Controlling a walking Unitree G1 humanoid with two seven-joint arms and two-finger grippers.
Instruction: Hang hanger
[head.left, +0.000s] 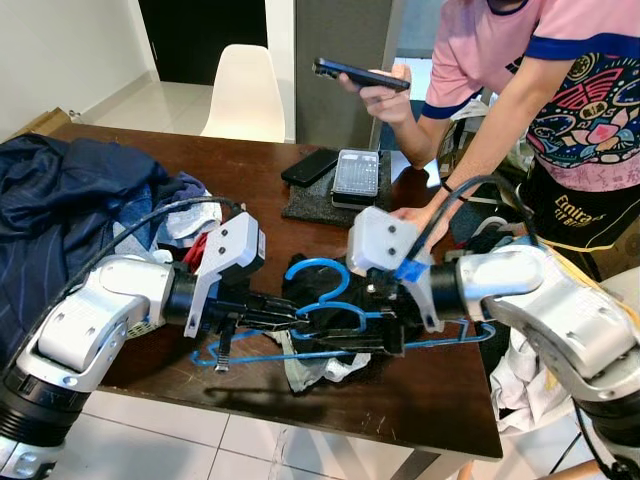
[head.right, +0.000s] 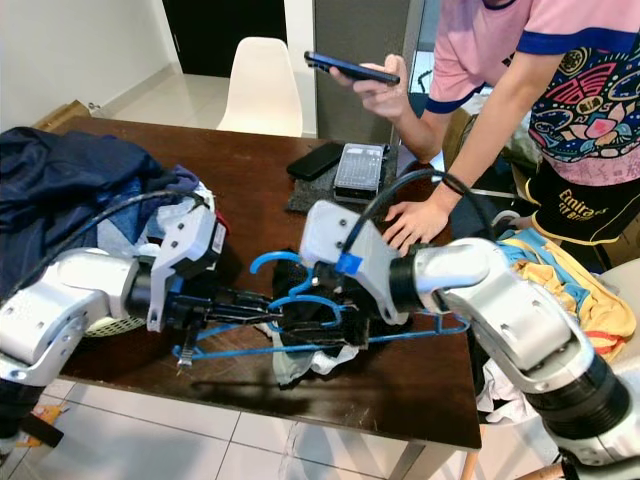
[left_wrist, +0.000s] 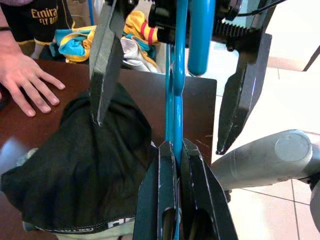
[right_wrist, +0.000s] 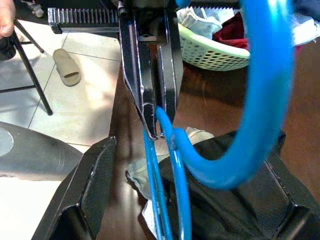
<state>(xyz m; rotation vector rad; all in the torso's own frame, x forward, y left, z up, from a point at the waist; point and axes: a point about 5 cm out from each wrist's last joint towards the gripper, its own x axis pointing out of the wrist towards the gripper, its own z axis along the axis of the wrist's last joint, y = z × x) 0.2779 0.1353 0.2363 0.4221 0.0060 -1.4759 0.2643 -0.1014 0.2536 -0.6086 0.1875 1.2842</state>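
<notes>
A blue wire hanger hangs level just above the dark wooden table, hook pointing up. My left gripper comes in from the left and is shut on the hanger's neck wires, as the left wrist view shows. My right gripper faces it from the right, open, with one finger on each side of the hook and neck. A black garment lies on the table under the hanger, on top of a pale cloth.
A person in a pink shirt stands at the far right, holding a phone, with a hand flat on the table. Navy clothes are piled at left. A dark phone and a keypad device lie behind; a white chair stands beyond.
</notes>
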